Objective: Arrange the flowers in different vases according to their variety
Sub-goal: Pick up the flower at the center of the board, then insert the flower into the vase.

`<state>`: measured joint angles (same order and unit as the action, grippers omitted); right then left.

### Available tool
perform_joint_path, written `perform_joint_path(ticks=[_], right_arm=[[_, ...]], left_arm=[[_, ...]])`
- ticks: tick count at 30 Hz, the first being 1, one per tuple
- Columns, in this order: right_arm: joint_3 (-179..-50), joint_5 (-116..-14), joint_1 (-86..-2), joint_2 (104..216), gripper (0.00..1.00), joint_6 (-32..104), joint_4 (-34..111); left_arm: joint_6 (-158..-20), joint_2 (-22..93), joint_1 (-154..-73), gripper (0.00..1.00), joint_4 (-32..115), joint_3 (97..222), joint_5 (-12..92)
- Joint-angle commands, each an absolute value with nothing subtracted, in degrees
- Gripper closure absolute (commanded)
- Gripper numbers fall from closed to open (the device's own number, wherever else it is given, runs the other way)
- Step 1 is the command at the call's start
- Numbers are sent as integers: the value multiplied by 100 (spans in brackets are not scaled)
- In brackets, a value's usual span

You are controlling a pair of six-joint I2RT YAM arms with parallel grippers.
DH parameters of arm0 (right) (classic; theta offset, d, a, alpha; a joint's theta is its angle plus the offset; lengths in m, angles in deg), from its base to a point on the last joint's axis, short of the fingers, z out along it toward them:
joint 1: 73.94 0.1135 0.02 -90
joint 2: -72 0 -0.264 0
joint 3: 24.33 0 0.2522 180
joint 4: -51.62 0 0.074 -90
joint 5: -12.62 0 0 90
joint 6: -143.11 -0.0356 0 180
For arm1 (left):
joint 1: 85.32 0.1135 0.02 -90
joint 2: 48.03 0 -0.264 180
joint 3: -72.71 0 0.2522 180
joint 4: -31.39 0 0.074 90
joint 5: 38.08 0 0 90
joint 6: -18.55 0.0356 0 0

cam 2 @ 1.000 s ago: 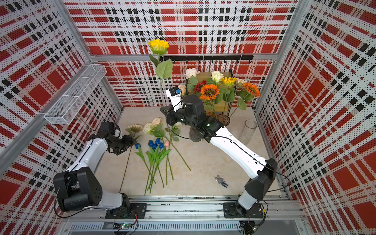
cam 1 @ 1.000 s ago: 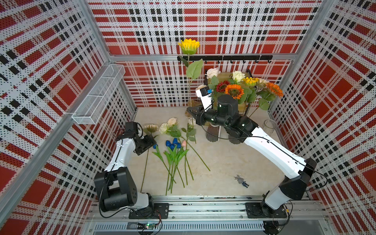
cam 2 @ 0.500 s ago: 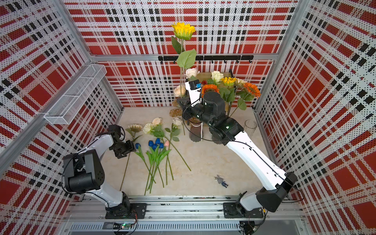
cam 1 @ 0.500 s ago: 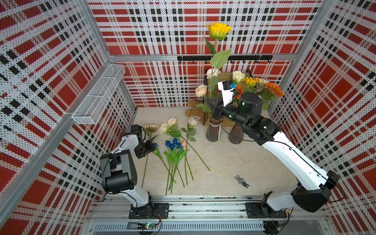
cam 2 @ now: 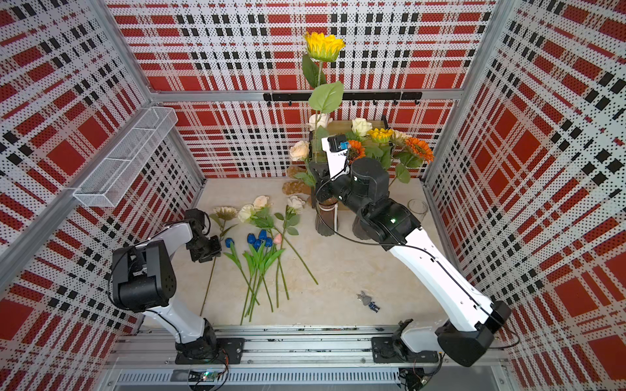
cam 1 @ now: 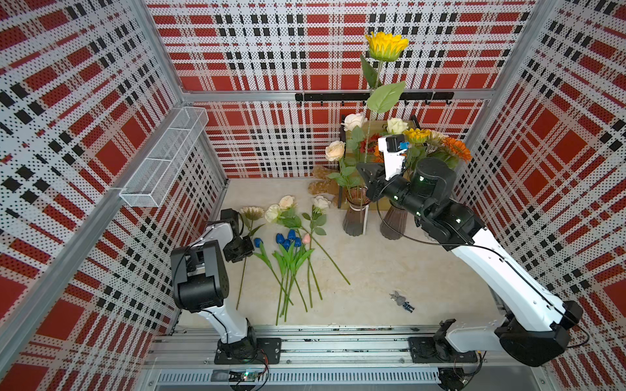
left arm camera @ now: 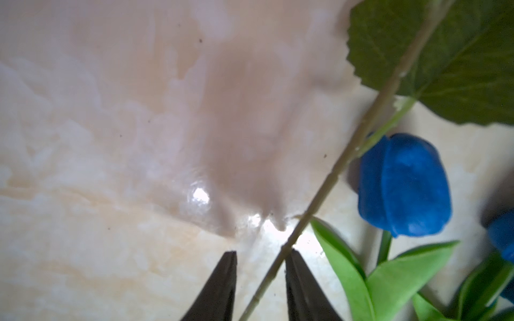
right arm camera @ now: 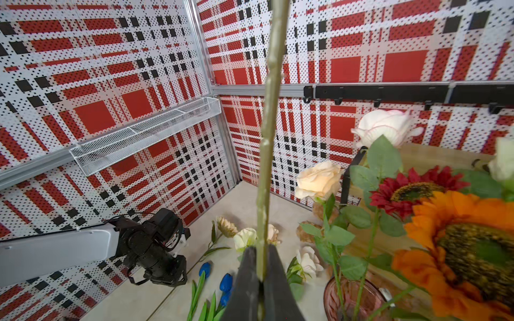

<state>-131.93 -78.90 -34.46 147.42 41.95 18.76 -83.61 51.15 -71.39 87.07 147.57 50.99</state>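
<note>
Plaid walls [cam 1: 84, 101] are boxing in a marbled tabletop [cam 1: 389, 264]. My right gripper [right arm camera: 261, 251] is clamping the yellow sunflower [cam 1: 386, 45] upright beside the vases [cam 1: 355, 216]. My left gripper [left arm camera: 261, 253], unclenched, is straddling the stem of the cream sunflower [cam 1: 252, 213].

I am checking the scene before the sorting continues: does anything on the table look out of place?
Yes. Tiny toy figures lie on the table near the front edge, apart from the loose flowers and the vases. They belong to neither group. Nothing looks spilled or broken.
</note>
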Motion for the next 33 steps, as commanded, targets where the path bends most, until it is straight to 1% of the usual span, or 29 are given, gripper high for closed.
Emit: perform_joint_path(ticks=[1, 2, 3, 6, 9, 10, 12, 16, 21, 27, 33], right_arm=[[-13103, -8453, -3546, 14351, 100, 4488, 1826], [-13047, -8557, -3590, 14248, 100, 4502, 1813], [-13009, -8654, -3621, 14170, 100, 4515, 1806], [-12745, -8958, -3693, 13908, 100, 4577, 1825], [-12416, -9306, -3711, 13670, 100, 4606, 1841], [-12276, -9632, -3712, 13549, 100, 4572, 1908], [-11905, -9940, -3711, 13308, 100, 4555, 2142], [-11005, -10278, -3727, 12861, 100, 4722, 2958], [-10182, -10447, -3818, 12675, 100, 5093, 4184], [-9807, -10110, -4589, 12806, 100, 5108, 5065], [-9665, -9523, -5470, 13128, 100, 4861, 5624]], left_arm=[[-8292, 5205, -7187, 79, 8485, 14797, 5138], [-8296, 5168, -7187, 84, 8476, 14821, 5116], [-8295, 5129, -7192, 86, 8458, 14837, 5104], [-8289, 4952, -7229, 90, 8453, 14949, 5009], [-8312, 4692, -7269, 95, 8476, 15081, 4895], [-8314, 4589, -7298, 96, 8485, 15142, 4864], [-8335, 4399, -7410, 99, 8531, 15304, 4895], [-8433, 3961, -7830, 100, 8679, 15803, 5131], [-8623, 3378, -8448, 100, 8691, 16399, 5546], [-8897, 2933, -9068, 100, 8690, 16894, 6044], [-8920, 2651, -9650, 100, 8557, 17094, 6468]])
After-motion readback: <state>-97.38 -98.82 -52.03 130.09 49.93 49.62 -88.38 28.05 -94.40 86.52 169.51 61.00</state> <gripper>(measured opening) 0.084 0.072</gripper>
